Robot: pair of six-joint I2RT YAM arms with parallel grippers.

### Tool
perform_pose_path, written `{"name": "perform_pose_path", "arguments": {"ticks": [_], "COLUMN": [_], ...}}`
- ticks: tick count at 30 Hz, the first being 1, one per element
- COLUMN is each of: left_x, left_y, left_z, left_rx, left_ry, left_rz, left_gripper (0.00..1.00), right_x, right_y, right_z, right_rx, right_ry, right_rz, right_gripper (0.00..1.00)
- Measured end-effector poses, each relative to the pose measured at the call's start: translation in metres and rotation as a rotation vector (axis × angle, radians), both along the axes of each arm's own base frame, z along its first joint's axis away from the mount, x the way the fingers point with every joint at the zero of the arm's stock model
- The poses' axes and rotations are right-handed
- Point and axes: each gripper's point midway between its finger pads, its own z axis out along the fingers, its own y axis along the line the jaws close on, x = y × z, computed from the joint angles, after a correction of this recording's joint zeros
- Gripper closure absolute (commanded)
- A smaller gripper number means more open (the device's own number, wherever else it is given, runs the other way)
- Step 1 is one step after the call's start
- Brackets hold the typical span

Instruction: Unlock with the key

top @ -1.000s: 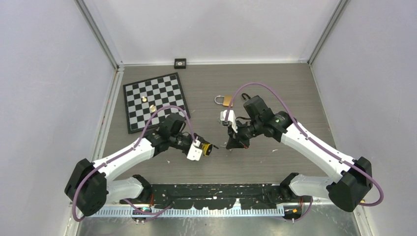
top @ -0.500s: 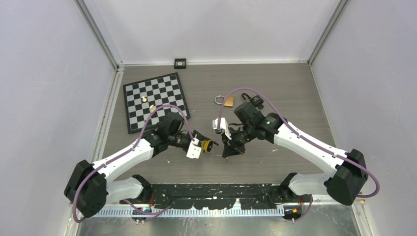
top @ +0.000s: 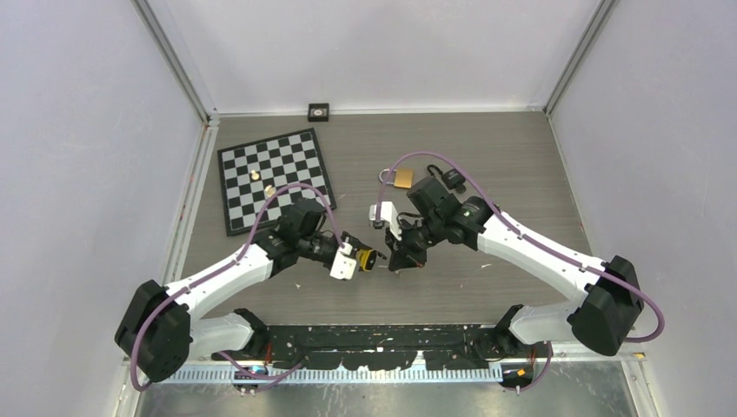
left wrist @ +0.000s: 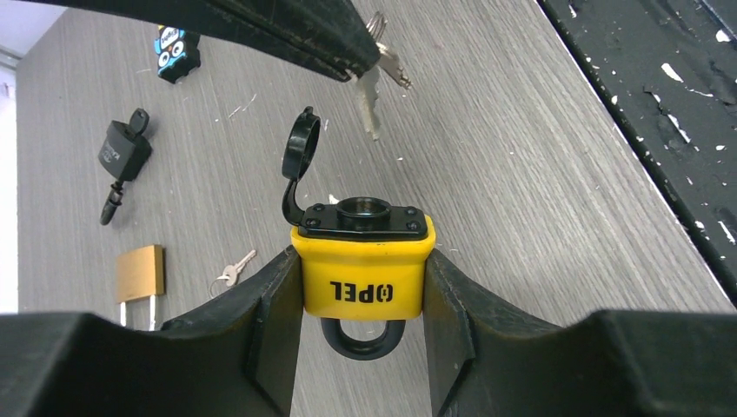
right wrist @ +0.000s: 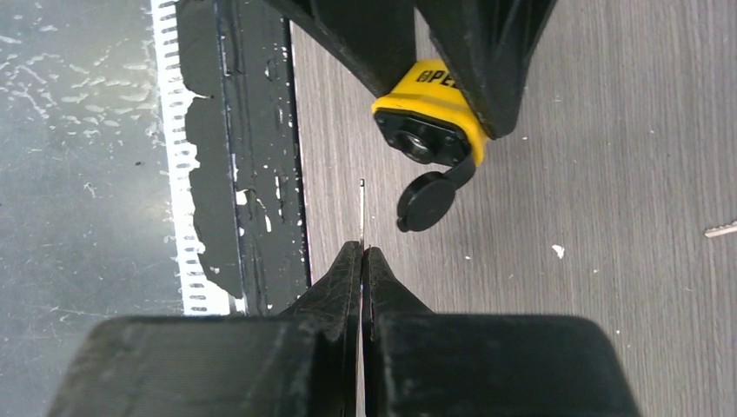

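Clamping the yellow padlock (left wrist: 362, 261) between my half-spread left fingers (left wrist: 269, 321) (dust cap (left wrist: 304, 143) open), I face its keyhole (left wrist: 365, 208) toward the key (left wrist: 368, 100) pinched in my closed right fingers (right wrist: 335, 287), blade lengthwise, near but offset.

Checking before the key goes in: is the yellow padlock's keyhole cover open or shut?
Open. The black cover hangs flipped aside, leaving the keyhole on the yellow padlock exposed.

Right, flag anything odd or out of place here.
The black strip along the near edge is badly chipped, white showing through. The thin silver key in the right pincer sits to one side of the keyhole in the yellow padlock.
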Motion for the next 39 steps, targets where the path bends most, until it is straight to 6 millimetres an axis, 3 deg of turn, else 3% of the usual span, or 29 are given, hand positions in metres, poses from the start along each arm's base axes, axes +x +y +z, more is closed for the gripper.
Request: {"name": "perform_pose_path", "arguments": {"ticks": [12, 19, 29, 39], "left_x": [-0.015, -0.022, -0.022, -0.018], "left_y": [0.001, 0.001, 0.0, -0.003], "left_z": [-0.006, 0.0, -0.001, -0.004], "left_rx": [-0.016, -0.055, -0.053, -0.013], "left_ry": [0.215, 0.36, 0.426, 0.493], "left_rz": [-0.024, -0.055, -0.063, -0.051], "left_gripper": [1.0, 1.0, 1.0, 1.0], "right_x": [0.013, 0.005, -0.006, 0.003], "right_y": [0.0, 0.002, 0.003, 0.009], "right_z": [-0.005, 0.0, -0.004, 0.005], "right_rx": [-0.086, -0.135, -0.226, -0.301], "right_ry": [-0.224, -0.414, -0.568, -0.729], "right_rz": [0.014, 0.115, 0.217, 0.234], "right_gripper": [0.99, 1.0, 0.99, 1.0]}}
